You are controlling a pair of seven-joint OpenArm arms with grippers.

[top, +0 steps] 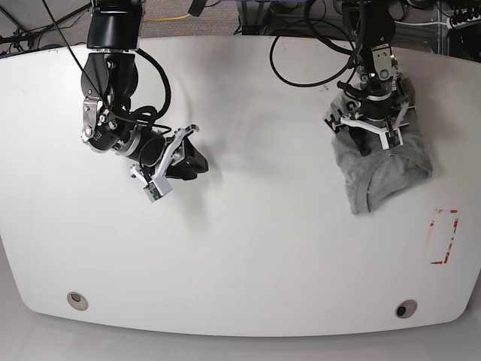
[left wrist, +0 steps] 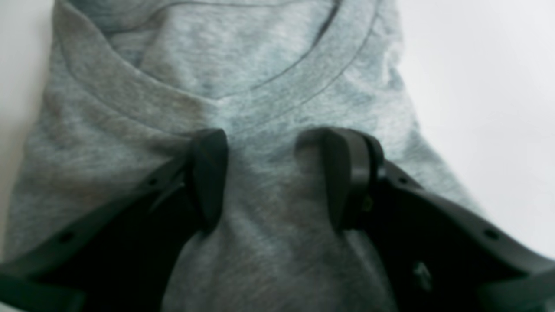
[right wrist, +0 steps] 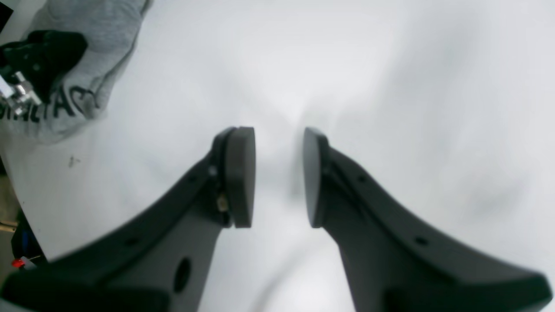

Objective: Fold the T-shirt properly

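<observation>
**Folded T-shirt under left gripper, right gripper idle**

Heather-grey T-shirt point(top: 385, 167) seen as a compact folded bundle against the white table point(top: 248, 248), directly beneath the left gripper point(left wrist: 264, 173). Ribbed collar point(left wrist: 277, 95) just ahead of the fingertips in the left wrist view, with the neckline curving away from the tool. Plain grey side up there; black lettering point(right wrist: 65, 106) seen only at the edge of the bundle, far off to the upper left in the right wrist view.

Left jaws parted about halfway, with a ridge of fabric between them. Whether that ridge is truly pinched or merely bunched between loose pads cannot be told, nor can the reason for the posture.

Right gripper point(right wrist: 277, 173) hanging above bare table, well apart from the shirt, jaws slightly parted with clear daylight between the pads point(right wrist: 239, 173) and nothing held. Probably parked out of the way so as not to drag the bundle.

Red outlined rectangle point(top: 443, 237) marked on the table beyond the shirt, nearer the table's front edge than the left gripper; possibly a target spot, though not certain.

Judging by the small tidy shape, folding well advanced, perhaps only a final tuck or placement remaining. Risk: if fabric is caught between the jaws, moving the gripper could pull the layers open.
</observation>
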